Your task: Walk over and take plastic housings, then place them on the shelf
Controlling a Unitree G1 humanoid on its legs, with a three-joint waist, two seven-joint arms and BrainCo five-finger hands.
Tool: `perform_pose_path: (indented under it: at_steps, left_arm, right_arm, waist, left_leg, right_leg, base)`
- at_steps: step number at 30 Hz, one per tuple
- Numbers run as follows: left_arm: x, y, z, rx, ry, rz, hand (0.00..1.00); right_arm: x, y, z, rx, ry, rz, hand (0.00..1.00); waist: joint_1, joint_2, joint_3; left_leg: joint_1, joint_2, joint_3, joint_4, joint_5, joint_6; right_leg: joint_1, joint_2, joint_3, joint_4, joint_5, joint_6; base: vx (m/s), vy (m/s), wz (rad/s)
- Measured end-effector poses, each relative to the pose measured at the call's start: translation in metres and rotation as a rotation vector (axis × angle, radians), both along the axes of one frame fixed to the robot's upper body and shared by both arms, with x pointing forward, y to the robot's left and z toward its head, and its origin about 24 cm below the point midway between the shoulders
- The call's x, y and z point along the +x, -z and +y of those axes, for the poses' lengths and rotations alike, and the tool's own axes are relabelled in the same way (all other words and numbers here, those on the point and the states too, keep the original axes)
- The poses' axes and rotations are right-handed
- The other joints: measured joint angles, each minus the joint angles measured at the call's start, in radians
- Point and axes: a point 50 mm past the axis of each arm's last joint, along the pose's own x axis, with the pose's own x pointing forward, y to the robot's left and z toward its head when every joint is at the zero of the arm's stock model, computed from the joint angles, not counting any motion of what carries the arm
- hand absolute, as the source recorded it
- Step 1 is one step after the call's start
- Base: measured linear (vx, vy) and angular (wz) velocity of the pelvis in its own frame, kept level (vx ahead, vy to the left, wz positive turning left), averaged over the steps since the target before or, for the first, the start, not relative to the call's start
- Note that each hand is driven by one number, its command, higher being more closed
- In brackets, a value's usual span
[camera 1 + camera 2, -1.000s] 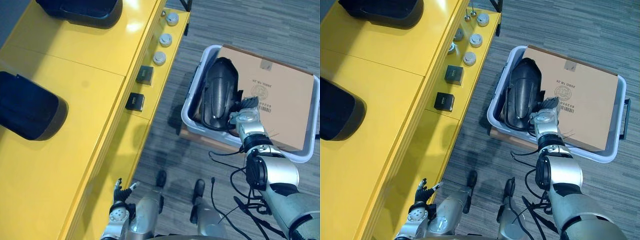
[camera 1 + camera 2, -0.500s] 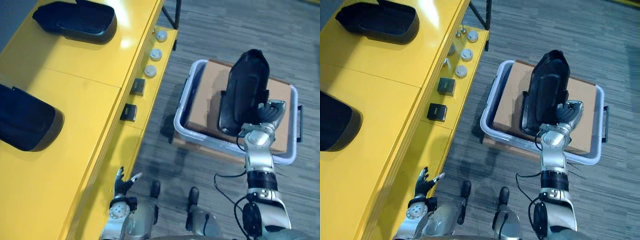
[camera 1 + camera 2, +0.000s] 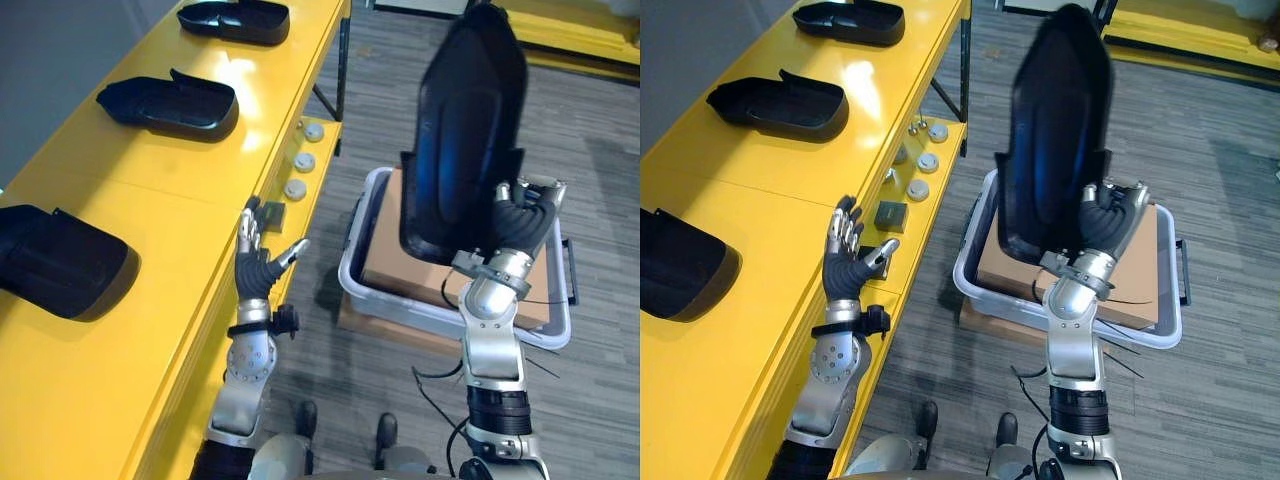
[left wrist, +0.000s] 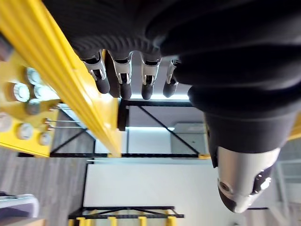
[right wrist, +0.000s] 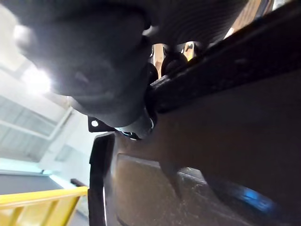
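1. The black plastic housing [image 3: 465, 130] stood upright in the air with its narrower end uppermost, at the robot's right front.
2. The right hand [image 3: 518, 212] gripped it at the lower end, with dark fingers curled round the right side edge. In the right wrist view the housing's dark surface lay close against the hand.
3. Below the housing, and clear of it, a grey bin [image 3: 349, 252] sat on the grey plank floor [image 3: 600, 180]. A cardboard box [image 3: 400, 272] lay inside the bin.
4. A yellow shelf [image 3: 150, 180] ran along the robot's left side. Three further housings rested on its top in a row, well apart from one another: the nearest [image 3: 55, 262], the middle [image 3: 170, 100] and the farthest [image 3: 235, 20].
5. The left hand [image 3: 258, 265] was held up just beside the shelf's front edge. Its fingers were straight, the thumb stood apart, and it held nothing.
6. On the shelf's lower ledge, round silver parts [image 3: 304, 160] lay in a line. A small dark block [image 3: 891, 215] lay near the left hand's thumb.
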Motion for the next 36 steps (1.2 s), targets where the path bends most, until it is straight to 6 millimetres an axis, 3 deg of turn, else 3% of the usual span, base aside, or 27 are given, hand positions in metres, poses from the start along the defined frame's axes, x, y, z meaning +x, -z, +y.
perform_pose_path:
  at_steps: [10, 19, 36]
  left_arm:
    - [0.001, -0.02, -0.041, 0.001, 0.161, -0.087, 0.0]
    - [0.005, -0.029, -0.049, 0.006, 0.177, -0.109, 0.0]
    - [0.014, -0.018, -0.047, -0.001, 0.098, -0.044, 0.0]
  right_arm:
    - [-0.009, -0.012, 0.069, -0.068, -0.338, -0.074, 1.0]
    - [-0.016, -0.012, 0.068, -0.056, -0.342, -0.088, 1.0]
    - [-0.016, -0.005, 0.075, -0.153, -0.389, -0.06, 1.0]
  waist:
    - [-0.02, -0.022, -0.068]
    - [-0.026, -0.023, -0.083]
    - [-0.047, -0.03, -0.111]
  left_leg:
    - [0.021, 0.001, 0.025, -0.015, 0.001, 0.001]
    - [0.029, 0.002, 0.043, -0.017, 0.001, 0.001]
    - [0.028, 0.003, 0.043, -0.016, 0.001, 0.001]
  right_leg:
    - [0.001, -0.002, 0.026, 0.001, 0.0, 0.0]
    - [-0.003, -0.001, 0.049, 0.007, 0.0, 0.0]
    - [-0.003, 0.0, 0.054, 0.005, 0.001, 0.0]
  base:
    - [-0.02, 0.012, -0.07]
    - [-0.03, 0.011, -0.07]
    - [0.0, 0.001, 0.0]
